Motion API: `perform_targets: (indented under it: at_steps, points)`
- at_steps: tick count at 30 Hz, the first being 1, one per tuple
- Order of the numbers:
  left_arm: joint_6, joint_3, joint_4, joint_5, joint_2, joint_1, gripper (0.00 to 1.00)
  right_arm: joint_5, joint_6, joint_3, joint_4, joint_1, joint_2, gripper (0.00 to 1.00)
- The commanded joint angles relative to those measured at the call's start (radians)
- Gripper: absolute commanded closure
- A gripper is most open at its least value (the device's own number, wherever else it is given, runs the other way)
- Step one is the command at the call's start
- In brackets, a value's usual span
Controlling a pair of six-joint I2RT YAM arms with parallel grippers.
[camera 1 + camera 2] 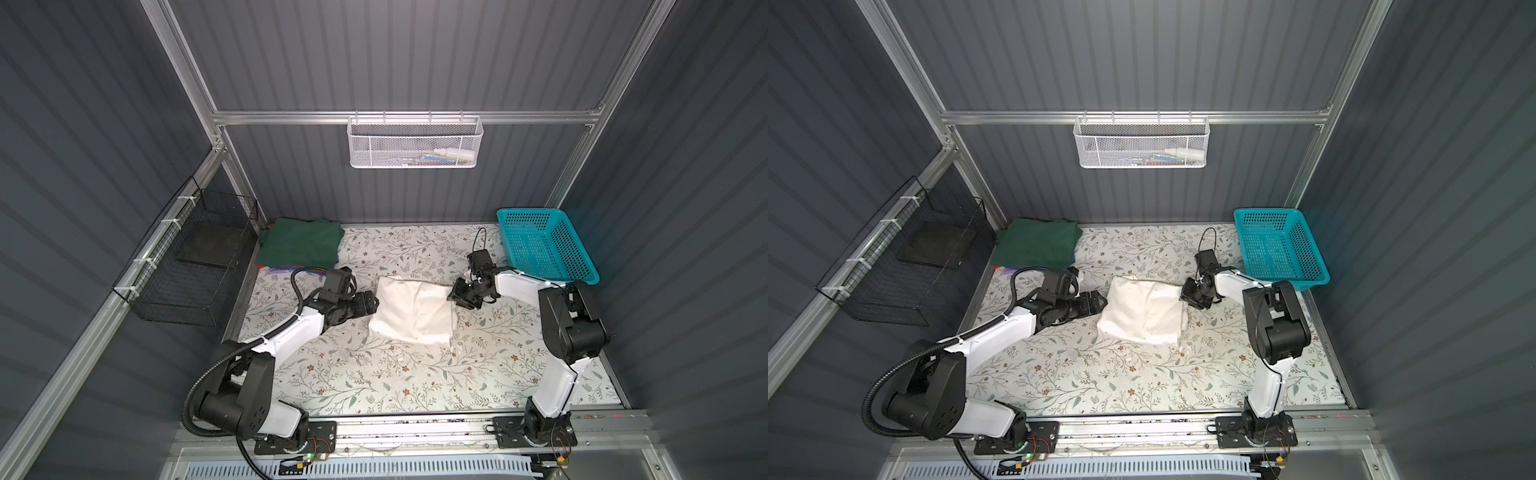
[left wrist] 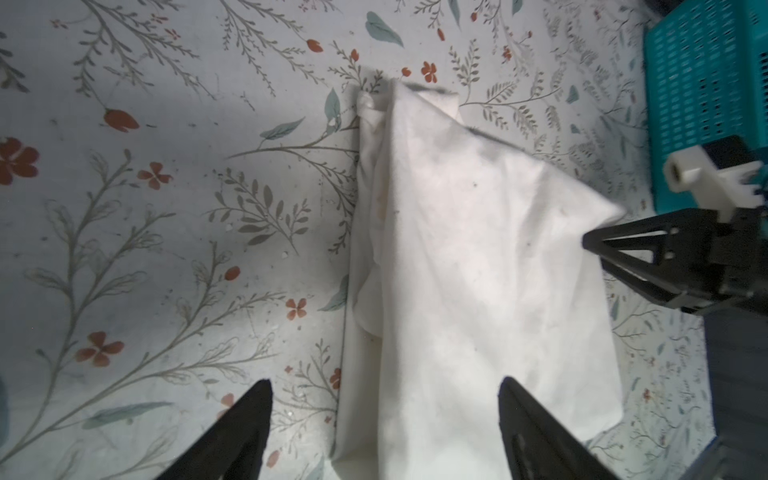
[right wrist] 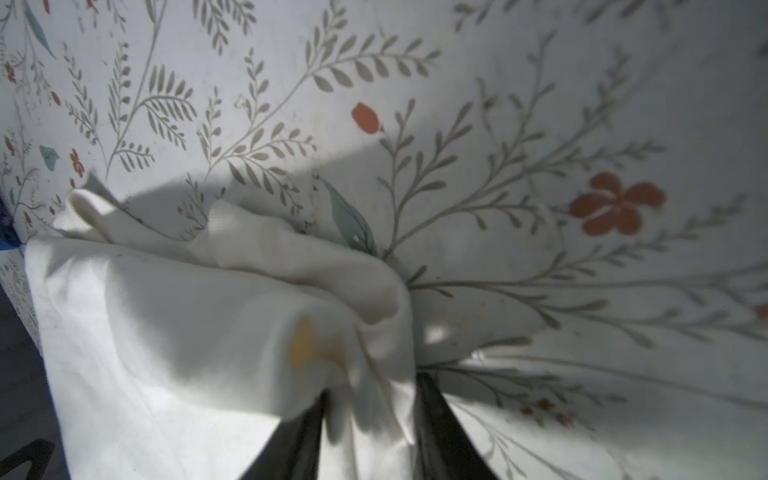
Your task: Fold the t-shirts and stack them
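"White cotton sat bunched between two black fingers. Why was it between them?"

"The right gripper (image 3: 370, 399) was closing on one corner of the white t-shirt (image 3: 166, 332). This was probably so the folded shirt could be lifted or dragged as one bundle towards the pile. A gathered corner gives thin jaws several layers to bite."

"How far apart were its jaws?"

"About a third open, still closing on that corner, with cloth bulging out on either side. A pale yellow mark showed on the fabric just beyond them."

"And the other arm?"

"The left gripper (image 2: 384, 382) had its jaws wide apart and held nothing. Its fingers (image 2: 245, 424) straddled the left edge of the shirt. Whether they pressed on the cloth could not be told. It looked placed to take the opposite side."

"Where was the shirt itself?"

"It lay folded into a rough rectangle at the middle of the floral table (image 1: 374, 374), between the two grippers. In the far left corner, a folded dark green t-shirt (image 1: 299, 245) lay on a blue, red-edged t-shirt (image 1: 276, 270), of which only a strip showed. That pile was well apart from the white shirt, so stacking was not yet done. A teal basket (image 1: 530, 212) stood at the far right, beside the right arm."
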Motion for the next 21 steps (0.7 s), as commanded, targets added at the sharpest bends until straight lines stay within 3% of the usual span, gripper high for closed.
perform_targets:
  at_steps: [1,4,14,21]
  points:
    - [-0.049,-0.036,0.066,0.096,0.018,-0.002,0.2,0.029,0.01,0.004,0.016,0.004,0.013,0.73]
    - [-0.062,-0.051,0.08,0.149,0.058,-0.002,0.25,0.032,0.02,0.0,0.026,0.004,0.018,0.8]
    - [-0.107,-0.11,0.111,0.178,0.093,-0.004,0.41,0.07,0.011,0.02,-0.005,0.005,0.031,0.92]
    - [-0.008,-0.077,-0.06,0.11,0.122,-0.004,0.41,0.07,0.014,0.023,-0.006,0.004,0.033,0.95]
